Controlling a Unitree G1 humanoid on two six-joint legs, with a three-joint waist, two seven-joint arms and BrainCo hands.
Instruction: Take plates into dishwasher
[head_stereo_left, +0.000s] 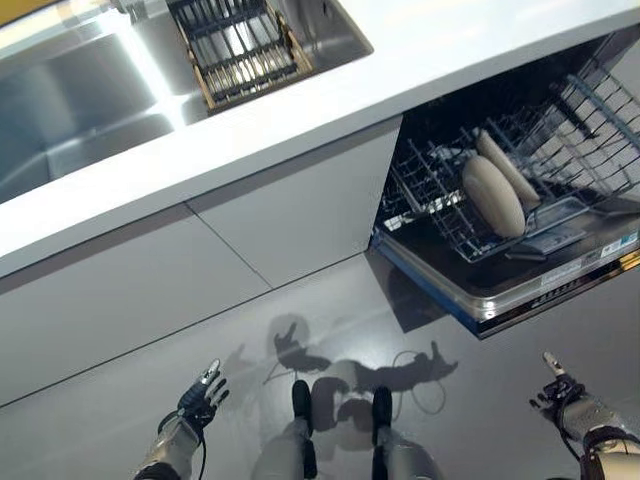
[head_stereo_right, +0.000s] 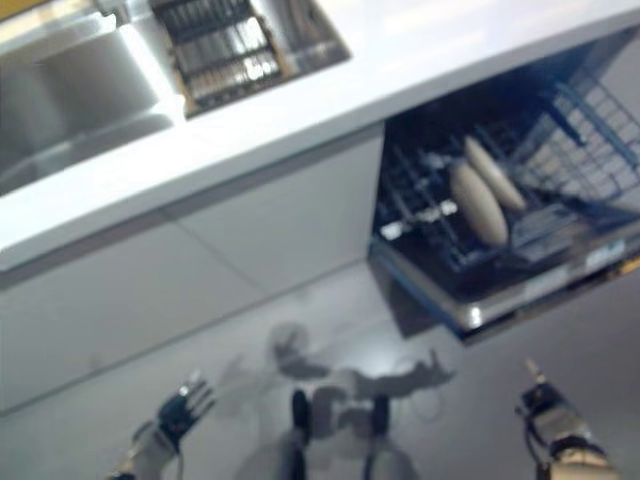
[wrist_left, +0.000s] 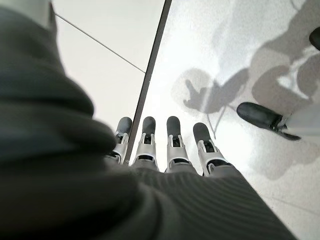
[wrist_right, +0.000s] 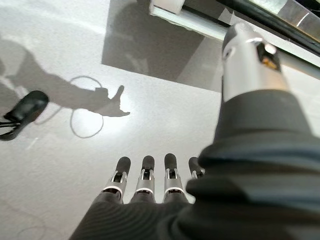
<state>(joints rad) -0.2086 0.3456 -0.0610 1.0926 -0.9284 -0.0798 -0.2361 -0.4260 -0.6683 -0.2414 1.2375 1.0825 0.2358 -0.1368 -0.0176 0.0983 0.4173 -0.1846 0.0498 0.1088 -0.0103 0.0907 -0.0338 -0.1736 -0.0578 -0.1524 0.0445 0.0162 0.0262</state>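
Judging from how things lie, two plates (head_stereo_left: 495, 190) already stand on edge in the lower rack (head_stereo_left: 450, 215) of the open dishwasher (head_stereo_left: 520, 290), to the robot's right under the white counter (head_stereo_left: 300, 120). No further plate shows, neither on the counter nor in the drying rack (head_stereo_left: 240, 45) that sits over the steel sink (head_stereo_left: 90, 110), so the loading may be near its end (or other plates wait outside the views). To do the next step well, the robot should first look for any remaining plate; if one turns up, it should be set upright into a free slot beside the two, not against them. Both hands hang low over the grey floor (head_stereo_left: 330, 320), well apart from the dishwasher. The left hand (head_stereo_left: 200, 398) has its fingers (wrist_left: 174, 137) straight and a little apart, holding nothing. The right hand (head_stereo_left: 565, 395) is the same, its fingers (wrist_right: 145, 177) extended side by side, touching nothing
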